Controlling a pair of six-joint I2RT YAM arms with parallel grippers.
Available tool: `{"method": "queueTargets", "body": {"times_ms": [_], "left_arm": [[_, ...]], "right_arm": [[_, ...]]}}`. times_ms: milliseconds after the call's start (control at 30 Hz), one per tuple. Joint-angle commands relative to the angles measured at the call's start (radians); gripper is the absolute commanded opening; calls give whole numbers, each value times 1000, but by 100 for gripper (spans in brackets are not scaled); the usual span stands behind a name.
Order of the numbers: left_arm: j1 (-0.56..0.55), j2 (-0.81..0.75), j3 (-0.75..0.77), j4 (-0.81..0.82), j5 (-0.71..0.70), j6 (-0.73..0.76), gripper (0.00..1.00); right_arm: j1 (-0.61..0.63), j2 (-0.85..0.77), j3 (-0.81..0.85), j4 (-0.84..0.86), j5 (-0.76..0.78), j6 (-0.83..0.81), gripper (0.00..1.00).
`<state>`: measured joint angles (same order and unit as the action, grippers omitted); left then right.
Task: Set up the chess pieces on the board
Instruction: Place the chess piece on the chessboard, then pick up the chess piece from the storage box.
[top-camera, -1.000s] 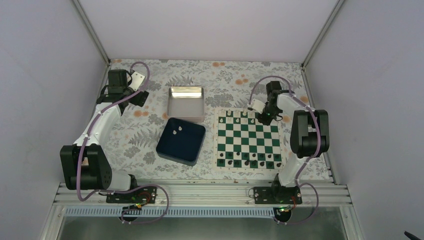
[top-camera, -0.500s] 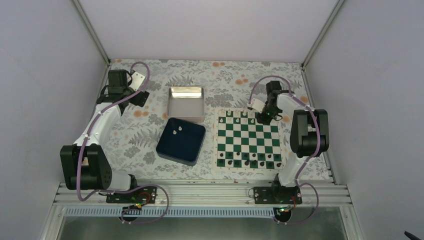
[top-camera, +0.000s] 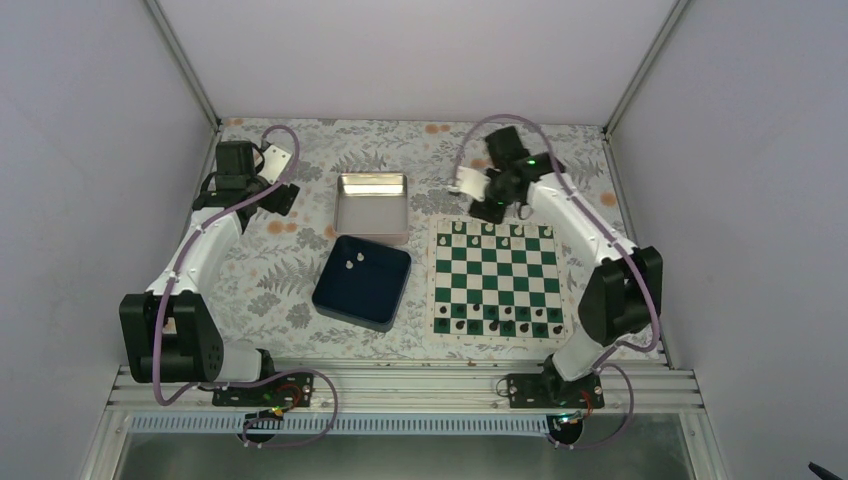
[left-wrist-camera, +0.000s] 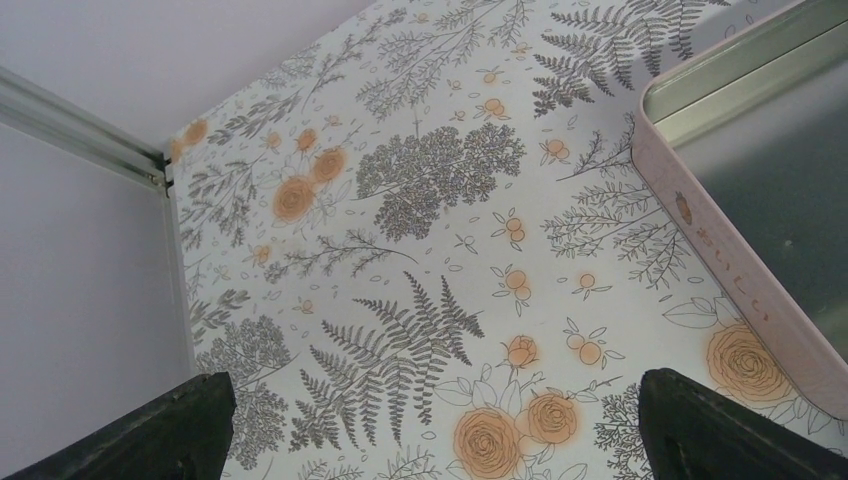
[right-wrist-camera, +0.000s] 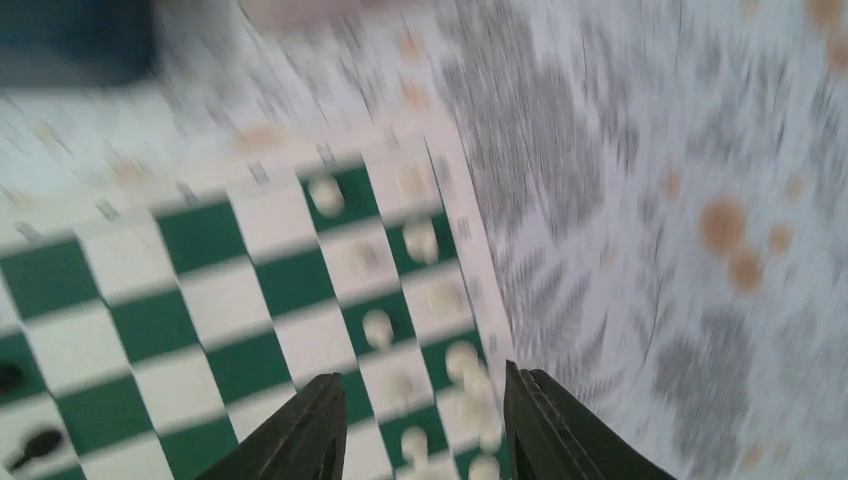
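Flat green-and-white chessboard (top-camera: 495, 278) lies on the worktop's right side. Tiny pale chess pieces (top-camera: 487, 229) part-fill its far edge; two more pale pieces (top-camera: 350, 262) wait in the dark blue square tray (top-camera: 340, 300). My right jaws hover parted, empty; my left jaws gape wide, empty.

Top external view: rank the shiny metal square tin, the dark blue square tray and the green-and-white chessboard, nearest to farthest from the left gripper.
1. Shiny metal square tin: just right of the left gripper.
2. Dark blue square tray: to its right, closer to the front.
3. Green-and-white chessboard: farthest, well off to the right.
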<state>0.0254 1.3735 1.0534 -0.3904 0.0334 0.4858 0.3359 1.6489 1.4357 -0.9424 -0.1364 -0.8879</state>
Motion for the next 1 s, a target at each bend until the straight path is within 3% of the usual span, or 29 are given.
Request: {"method": "queueTargets", "body": {"times_ms": [0,133,367,967], "left_arm": [[5,-22,-11,14,28,-6,100],[5,-23,-23,14,28,-2,100],[5,-34,-61,8,34,11,100],[7,-68,-146,54,34,13,100]], "right_arm": [[212,41,132,-32,-12,91,43],[404,141,253,-16,-12,102,44],[572,347,417,-16,-53,68,46],[637,616,538,61,-54,23,47]]}}
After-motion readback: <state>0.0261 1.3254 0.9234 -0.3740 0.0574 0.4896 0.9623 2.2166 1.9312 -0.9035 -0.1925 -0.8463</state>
